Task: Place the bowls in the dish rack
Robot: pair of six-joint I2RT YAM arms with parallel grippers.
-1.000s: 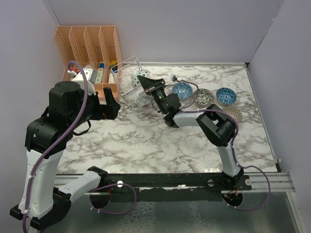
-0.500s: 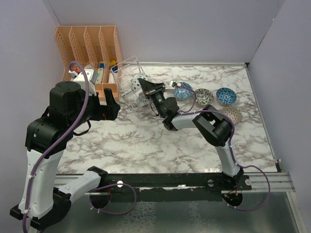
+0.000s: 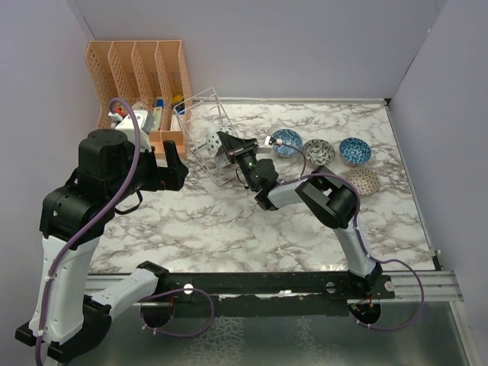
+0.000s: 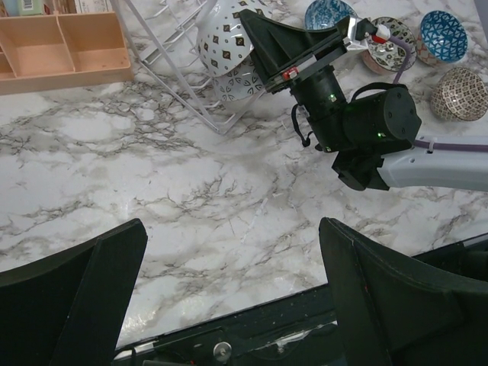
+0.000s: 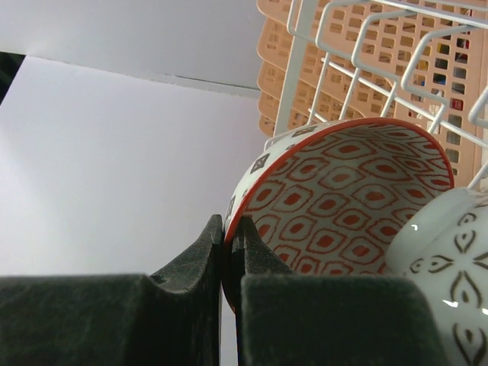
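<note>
The wire dish rack [image 3: 200, 114] stands at the back left of the marble table. My right gripper [image 3: 226, 145] reaches into it, shut on the rim of a white bowl with a red lattice inside [image 5: 343, 198]; the fingers [image 5: 206, 252] pinch its edge. That bowl [image 4: 221, 38] sits against a second white bowl [image 4: 240, 80] inside the rack [image 4: 164, 53]. Four more bowls lie at the right: blue [image 3: 286, 142], grey [image 3: 319, 151], blue [image 3: 355, 149] and pink lattice [image 3: 364, 180]. My left gripper [image 3: 171, 164] is open and empty, above the table just left of the rack.
An orange slotted organizer [image 3: 137, 69] stands at the back left corner, with an orange tray of small items [image 3: 156, 126] in front of it, right beside the rack. Purple walls close the table on three sides.
My right gripper has moved down with the red-lattice bowl, deeper into the rack. The left arm has not moved.
</note>
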